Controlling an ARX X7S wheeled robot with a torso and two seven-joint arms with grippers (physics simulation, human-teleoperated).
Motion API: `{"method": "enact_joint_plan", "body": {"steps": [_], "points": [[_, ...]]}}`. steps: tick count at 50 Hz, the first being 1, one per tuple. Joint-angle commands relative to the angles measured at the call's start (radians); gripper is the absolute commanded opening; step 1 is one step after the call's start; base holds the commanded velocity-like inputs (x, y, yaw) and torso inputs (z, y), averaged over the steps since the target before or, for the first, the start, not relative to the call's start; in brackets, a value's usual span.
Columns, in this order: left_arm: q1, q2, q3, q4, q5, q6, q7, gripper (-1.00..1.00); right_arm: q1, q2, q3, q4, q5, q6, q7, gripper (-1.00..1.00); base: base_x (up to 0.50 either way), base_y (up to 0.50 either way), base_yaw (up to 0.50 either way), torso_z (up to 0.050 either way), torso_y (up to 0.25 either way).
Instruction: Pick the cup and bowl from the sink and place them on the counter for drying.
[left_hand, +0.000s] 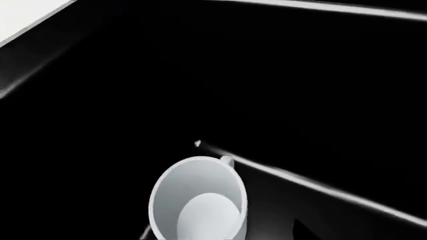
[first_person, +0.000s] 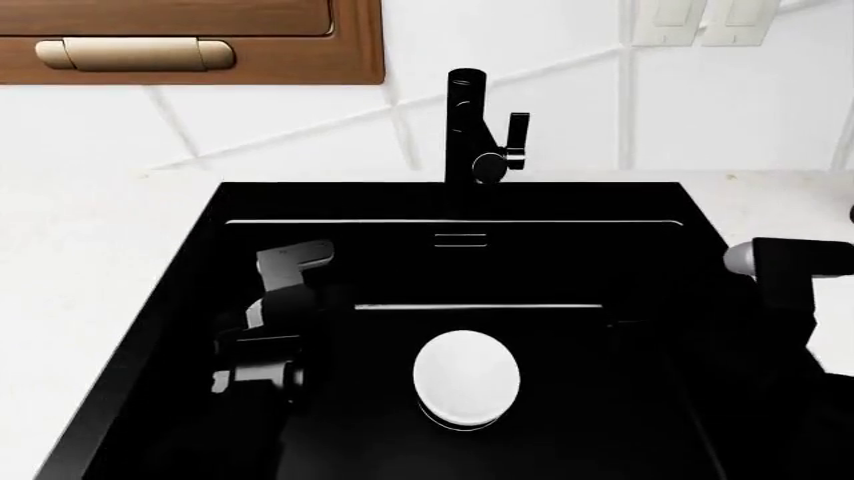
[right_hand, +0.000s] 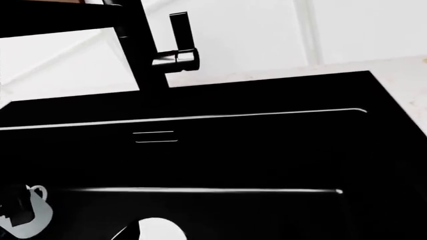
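- The small white cylindrical cup (left_hand: 199, 200) sits upright on the floor of the matte black rectangular sink (first_person: 561, 250), on the left arm's side, and the left wrist view looks straight down into it.
- The plain white round bowl (first_person: 465, 378) lies mid-basin, apart from the cup.
- The left gripper (first_person: 267, 340) is down in the sink near the cup (honestly can't tell if it's grasping or released).
- The right gripper is at the right edge of the sink.
- The speckled white stone counter (first_person: 94, 260) surrounds the sink, with the black faucet (first_person: 470, 125) behind.
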Motion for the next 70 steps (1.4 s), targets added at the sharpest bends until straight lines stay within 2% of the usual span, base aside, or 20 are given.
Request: {"method": "enact_joint_plan", "body": {"steps": [1, 10, 15, 17, 19, 20, 26, 28, 39, 44, 59, 70], "points": [[-0.034, 0.001, -0.130, -0.116, 0.114, 0.067, 0.009, 1.00, 0.000, -0.005, -0.012, 0.013, -0.010, -0.013, -0.010, 1.00, 0.00, 0.00, 0.00, 0.000, 0.000], [-0.028, 0.008, -0.199, -0.116, 0.178, 0.059, 0.024, 1.00, -0.011, -0.005, -0.012, 0.012, -0.007, -0.018, -0.010, 1.00, 0.00, 0.00, 0.00, 0.000, 0.000], [-0.015, 0.008, -0.141, -0.116, 0.125, 0.084, 0.062, 1.00, -0.015, -0.005, -0.013, 0.012, -0.007, -0.020, -0.009, 1.00, 0.00, 0.00, 0.00, 0.000, 0.000], [-0.012, 0.008, -0.143, -0.116, 0.104, 0.145, 0.110, 1.00, -0.016, -0.008, -0.020, 0.015, -0.012, -0.023, -0.012, 1.00, 0.00, 0.00, 0.00, 0.000, 0.000], [-0.008, 0.008, -0.082, -0.116, 0.108, 0.190, 0.155, 1.00, -0.015, -0.010, -0.025, 0.018, -0.015, -0.024, -0.014, 1.00, 0.00, 0.00, 0.00, 0.000, 0.000], [-0.004, 0.008, -0.116, -0.116, 0.098, 0.186, 0.198, 1.00, -0.013, -0.011, -0.026, 0.021, -0.016, -0.026, -0.016, 1.00, 0.00, 0.00, 0.00, 0.000, 0.000], [0.007, 0.007, -0.209, -0.116, 0.258, 0.219, 0.180, 1.00, -0.007, -0.017, -0.043, 0.037, -0.030, -0.034, -0.028, 1.00, 0.00, 0.00, 0.00, 0.000, 0.000], [0.005, 0.008, -0.261, -0.116, 0.252, 0.206, 0.198, 1.00, -0.002, -0.019, -0.051, 0.045, -0.038, -0.038, -0.034, 1.00, 0.00, 0.00, 0.00, 0.000, 0.000], [0.009, 0.007, -0.396, -0.116, 0.394, 0.210, 0.163, 1.00, -0.007, -0.025, -0.060, 0.051, -0.043, -0.048, -0.038, 1.00, 0.00, 0.00, 0.00, 0.000, 0.000], [0.010, 0.007, -0.402, -0.116, 0.427, 0.229, 0.131, 1.00, -0.014, -0.026, -0.060, 0.051, -0.044, -0.056, -0.042, 1.00, 0.00, 0.00, 0.00, 0.000, 0.000], [0.020, 0.008, -0.250, -0.116, 0.294, 0.211, 0.154, 1.00, -0.021, -0.032, -0.071, 0.063, -0.053, -0.072, -0.053, 1.00, 0.00, 0.00, 0.00, 0.000, -0.020], [0.024, 0.008, -0.368, -0.116, 0.387, 0.207, 0.179, 1.00, -0.012, -0.034, -0.082, 0.069, -0.055, -0.073, -0.054, 1.00, 0.00, 0.00, 0.00, 0.000, -0.107]]}}
